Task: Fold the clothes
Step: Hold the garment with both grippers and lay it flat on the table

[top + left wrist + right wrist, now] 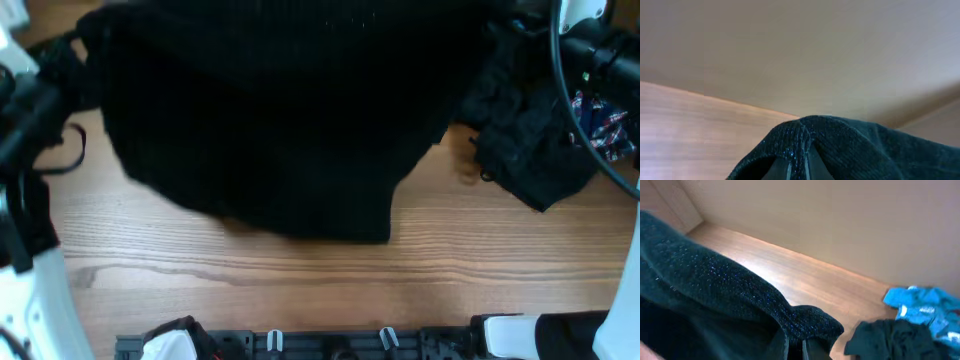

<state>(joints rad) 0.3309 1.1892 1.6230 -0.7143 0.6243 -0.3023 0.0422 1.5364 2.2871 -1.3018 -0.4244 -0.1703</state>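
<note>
The large black textured garment [270, 130] of the clothes spreads over the far half of the wooden table [300, 270], its lower edge hanging toward the middle. In the left wrist view my left gripper [799, 171] is shut on a raised fold of this black fabric [850, 145]. My right gripper [795, 351] is likewise shut on a bunched edge of the same garment [740, 295]. Overhead, both sets of fingers are hidden by the cloth. A second black garment [525, 150] lies crumpled at the right, with a red-blue plaid piece [605, 125] beside it. Teal-blue cloth [925, 307] shows in the right wrist view.
The right arm [590, 45] and its cable cross above the pile at the far right. The left arm [25, 150] stands along the left edge with a looped black cable [72, 150]. A black rail [330, 345] runs along the front edge. A plain wall backs the table.
</note>
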